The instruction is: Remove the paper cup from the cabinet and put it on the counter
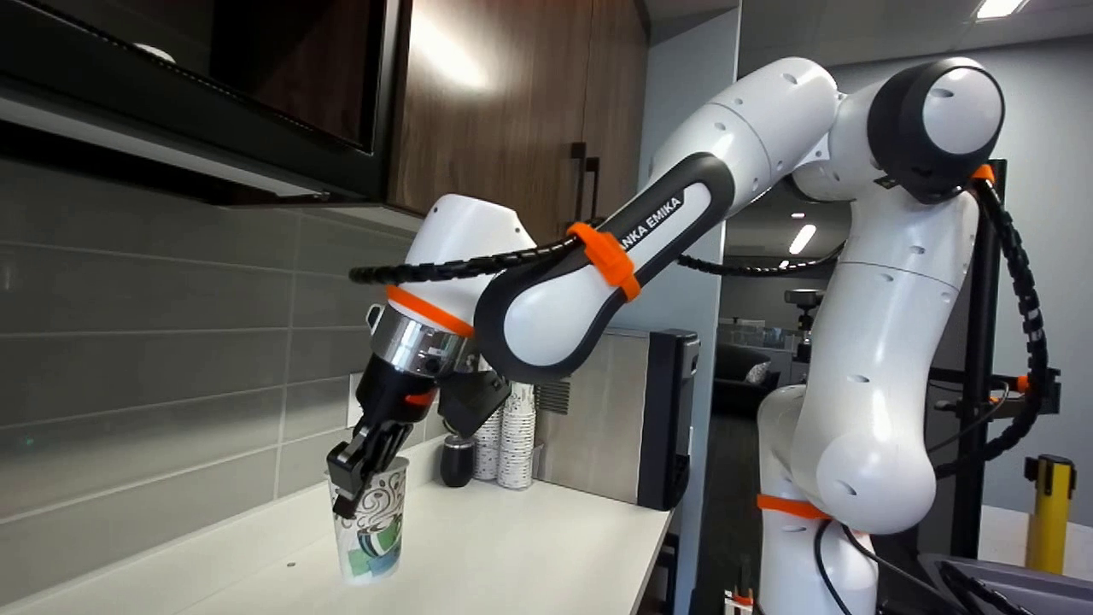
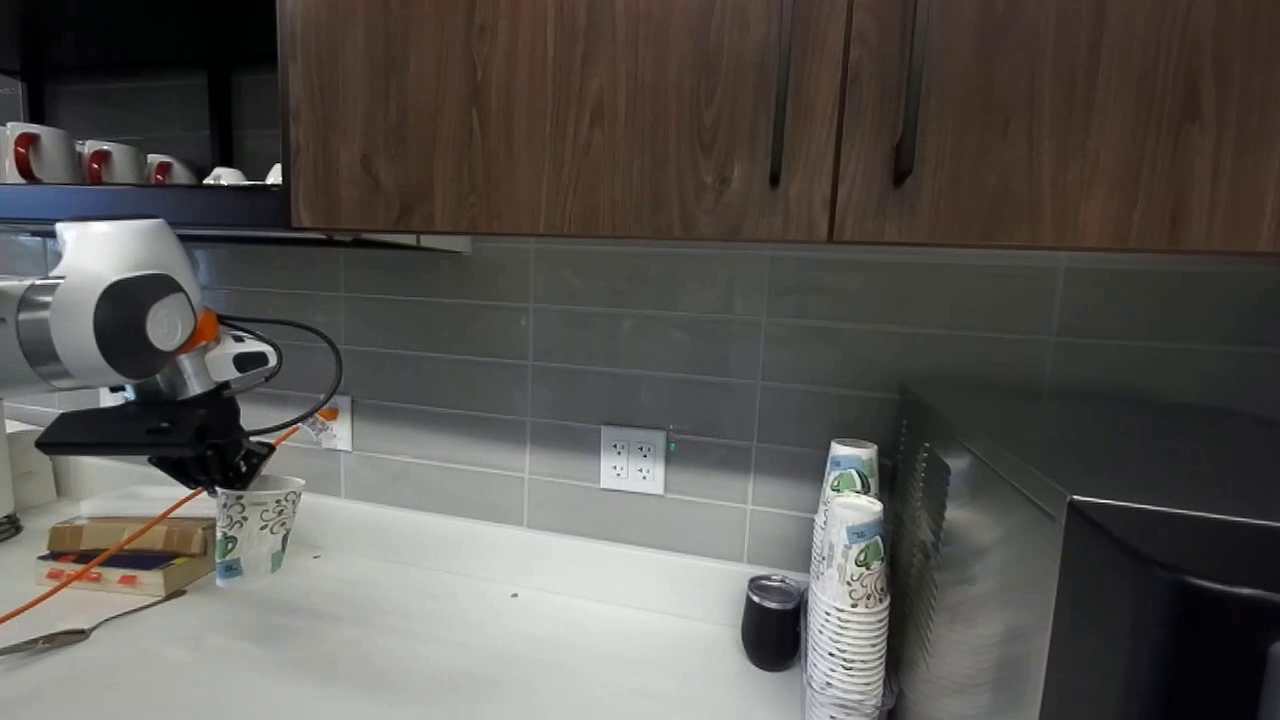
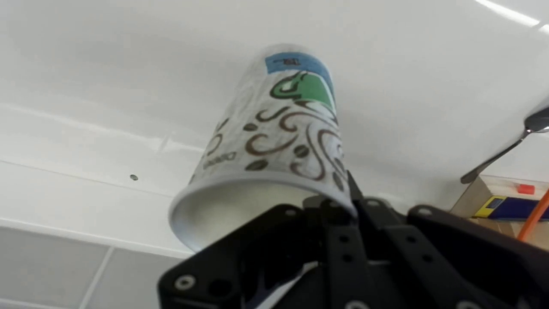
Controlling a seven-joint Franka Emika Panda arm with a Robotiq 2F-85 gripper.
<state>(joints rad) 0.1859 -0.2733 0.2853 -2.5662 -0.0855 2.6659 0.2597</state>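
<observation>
The paper cup (image 1: pixel 382 521), white with green and dark swirls, is upright with a slight tilt in both exterior views (image 2: pixel 255 540). My gripper (image 1: pixel 348 489) is shut on its rim. In the wrist view (image 3: pixel 344 206) one finger is inside the cup (image 3: pixel 274 133) and one outside, pinching the wall between them. The cup's base is at or just above the off-white counter (image 1: pixel 512 564); I cannot tell if it touches. The brown wood-grain cabinet (image 2: pixel 560 110) hangs above, its doors shut, beside a black open section (image 1: pixel 290 60). The counter also shows in the wrist view (image 3: pixel 107 64).
Books (image 2: pixel 130 560), an orange cable (image 2: pixel 110 550) and a metal utensil (image 2: pixel 90 632) lie close beside the cup. A black tumbler (image 2: pixel 772 622), stacked cups (image 2: pixel 848 640) and a steel appliance (image 2: pixel 980 560) stand farther along. Mugs (image 2: pixel 110 162) sit on the open shelf. Grey tiles back the counter.
</observation>
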